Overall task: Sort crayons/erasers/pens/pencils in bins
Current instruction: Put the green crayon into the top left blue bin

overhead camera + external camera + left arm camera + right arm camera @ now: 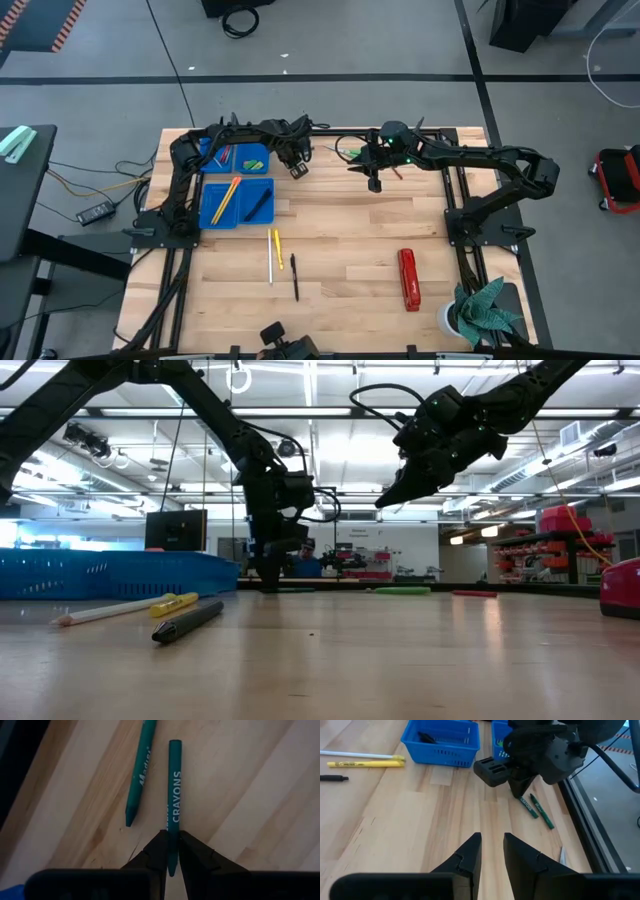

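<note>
Blue bins [236, 186] at table's left; pencil [228, 194] and pen [258, 205] inside. Left gripper [170, 851] beside bins, low on wood, pinching green crayon [173, 795]; second green crayon [138, 772] just beside, apart. Right gripper [492, 851] raised mid-table, fingers slightly spread, empty. Red stapler [408, 279] right.

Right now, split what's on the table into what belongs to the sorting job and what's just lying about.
Belongs to the job:
- blue bins
- green crayons, one pinched in the left claw
- yellow pencil and white pencil
- black pen

Just lying about:
- red stapler
- potted plant
</note>
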Robot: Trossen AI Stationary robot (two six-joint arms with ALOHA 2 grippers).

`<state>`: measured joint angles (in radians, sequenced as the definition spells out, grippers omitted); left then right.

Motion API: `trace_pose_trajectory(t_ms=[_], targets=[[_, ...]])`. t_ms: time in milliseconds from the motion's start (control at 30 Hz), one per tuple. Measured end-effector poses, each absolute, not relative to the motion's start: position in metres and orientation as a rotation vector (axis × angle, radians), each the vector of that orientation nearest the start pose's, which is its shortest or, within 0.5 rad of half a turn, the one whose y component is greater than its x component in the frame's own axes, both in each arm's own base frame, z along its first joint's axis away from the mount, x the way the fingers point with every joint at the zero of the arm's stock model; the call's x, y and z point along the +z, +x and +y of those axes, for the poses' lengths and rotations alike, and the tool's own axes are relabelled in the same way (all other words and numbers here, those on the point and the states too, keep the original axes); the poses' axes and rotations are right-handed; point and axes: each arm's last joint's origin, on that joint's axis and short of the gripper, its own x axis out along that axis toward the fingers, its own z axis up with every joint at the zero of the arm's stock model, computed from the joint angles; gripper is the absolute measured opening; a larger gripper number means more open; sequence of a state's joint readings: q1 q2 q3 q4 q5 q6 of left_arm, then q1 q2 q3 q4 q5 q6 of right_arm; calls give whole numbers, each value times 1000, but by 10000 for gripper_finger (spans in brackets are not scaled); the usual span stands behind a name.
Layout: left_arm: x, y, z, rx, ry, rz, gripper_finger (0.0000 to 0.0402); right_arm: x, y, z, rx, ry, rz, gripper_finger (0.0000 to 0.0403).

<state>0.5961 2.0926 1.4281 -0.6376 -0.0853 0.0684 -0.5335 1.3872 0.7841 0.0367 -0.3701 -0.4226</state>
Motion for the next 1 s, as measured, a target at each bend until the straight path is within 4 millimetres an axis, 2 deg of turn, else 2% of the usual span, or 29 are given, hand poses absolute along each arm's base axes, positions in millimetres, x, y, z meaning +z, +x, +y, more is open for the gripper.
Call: trace_pose_trajectory(t_ms=[500, 667, 900, 1000], targets=[[139, 335, 227, 503, -218, 1325, 32, 223, 253, -137, -43, -164, 530, 88], [166, 336, 226, 496, -216, 1346, 31, 222, 253, -137, -40, -168, 534, 88], [200, 337, 224, 487, -194, 1347, 6, 221, 252, -137, -37, -161, 547, 88], [203, 338, 224, 495, -201, 1339, 10, 221, 252, -136, -37, -160, 549, 88]])
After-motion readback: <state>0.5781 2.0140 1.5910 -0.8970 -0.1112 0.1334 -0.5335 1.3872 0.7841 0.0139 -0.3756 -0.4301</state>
